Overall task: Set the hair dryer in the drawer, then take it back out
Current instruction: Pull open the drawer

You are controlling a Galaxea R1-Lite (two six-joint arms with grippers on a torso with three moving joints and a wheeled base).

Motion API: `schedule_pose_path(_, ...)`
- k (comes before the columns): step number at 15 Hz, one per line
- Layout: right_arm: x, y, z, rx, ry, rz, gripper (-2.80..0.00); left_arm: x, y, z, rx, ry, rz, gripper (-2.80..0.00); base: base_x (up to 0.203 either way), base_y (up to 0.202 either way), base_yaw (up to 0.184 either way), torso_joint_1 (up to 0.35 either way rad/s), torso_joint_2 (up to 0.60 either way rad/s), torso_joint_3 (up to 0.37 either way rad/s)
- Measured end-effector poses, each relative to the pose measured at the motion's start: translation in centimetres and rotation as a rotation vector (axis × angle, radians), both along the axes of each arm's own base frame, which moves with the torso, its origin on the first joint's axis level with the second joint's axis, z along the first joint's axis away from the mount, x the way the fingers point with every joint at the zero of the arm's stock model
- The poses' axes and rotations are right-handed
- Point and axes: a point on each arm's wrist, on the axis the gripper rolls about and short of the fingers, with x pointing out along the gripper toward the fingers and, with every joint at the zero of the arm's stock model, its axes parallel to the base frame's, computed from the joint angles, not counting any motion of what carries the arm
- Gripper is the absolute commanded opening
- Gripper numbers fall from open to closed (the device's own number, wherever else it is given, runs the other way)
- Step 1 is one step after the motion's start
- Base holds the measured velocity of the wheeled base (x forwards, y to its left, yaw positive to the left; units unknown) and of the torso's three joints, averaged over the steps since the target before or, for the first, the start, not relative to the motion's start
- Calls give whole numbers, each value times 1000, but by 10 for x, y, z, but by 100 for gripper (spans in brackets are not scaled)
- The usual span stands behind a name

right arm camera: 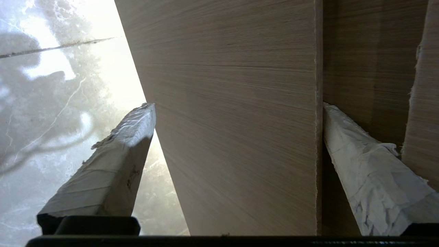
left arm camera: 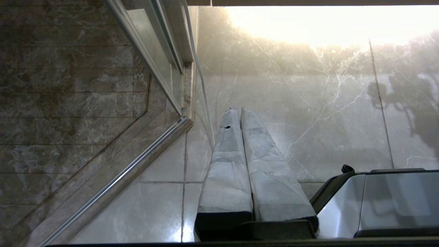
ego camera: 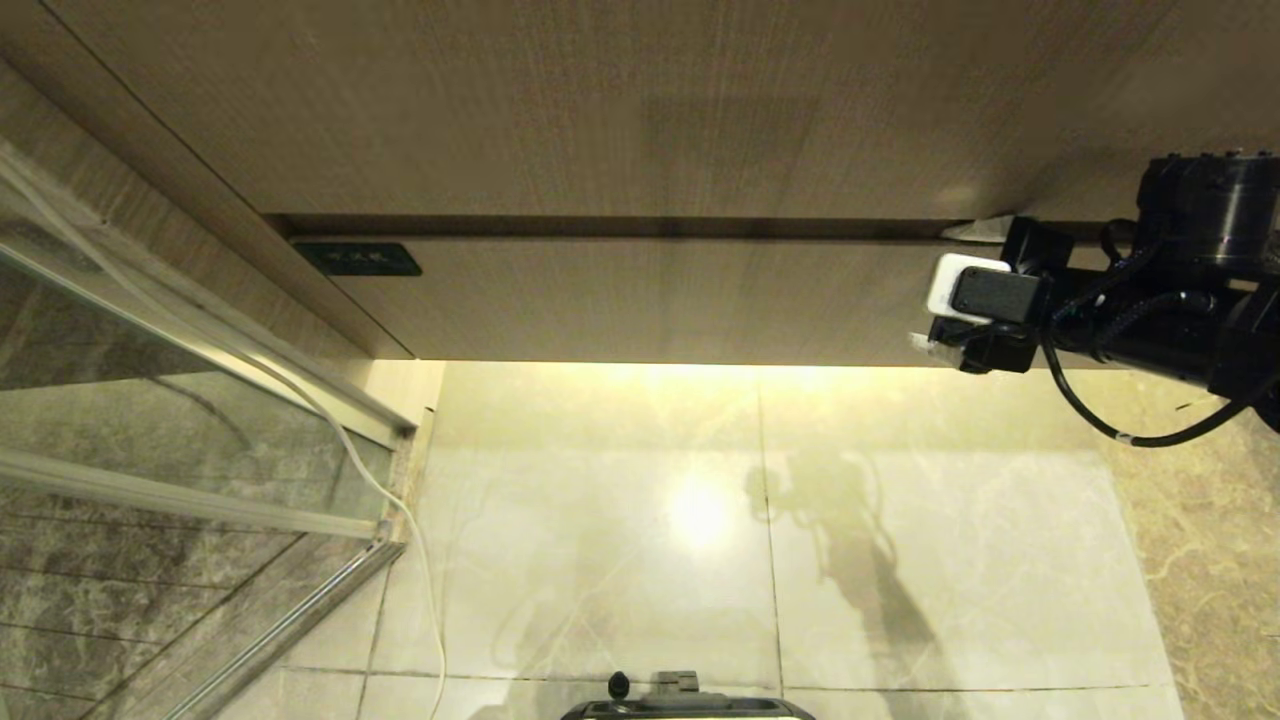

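The drawer (ego camera: pixel 640 300) sat closed, its front almost flush under the taller panel (ego camera: pixel 600 100), leaving only a thin dark gap along its top edge. The right gripper (right arm camera: pixel 236 109) straddled the drawer front, fingers spread. The floor (ego camera: pixel 700 520) below lay open; a glass partition (ego camera: pixel 150 420) blocked the left.

floor (ego camera: pixel 900 560): glossy pale marble tiles, bright light glare under cabinet
upper panel (ego camera: pixel 600 100): plain wood-grain
glass partition (ego camera: pixel 150 420): left side, metal frame, dark marble tiles beyond
white cable (ego camera: pixel 420 570): runs along partition down to floor
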Motion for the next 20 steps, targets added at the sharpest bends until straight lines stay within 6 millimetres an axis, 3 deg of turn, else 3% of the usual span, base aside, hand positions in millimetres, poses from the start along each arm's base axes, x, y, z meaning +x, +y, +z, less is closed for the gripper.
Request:
schedule_pose_path(10,-20,-14,-27,48,384,-190,0,0,0,0,0,0,-2,-280,0,0,0,0,0,0)
schedule_pose_path(15,-28,-17,-33,46,451,-263,0,0,0,0,0,-1,-1,-280,0,0,0,0,0,0)
schedule_pose_path(20,-65,-25,-44,93,636,-368,0,0,0,0,0,0,-1,-280,0,0,0,0,0,0)
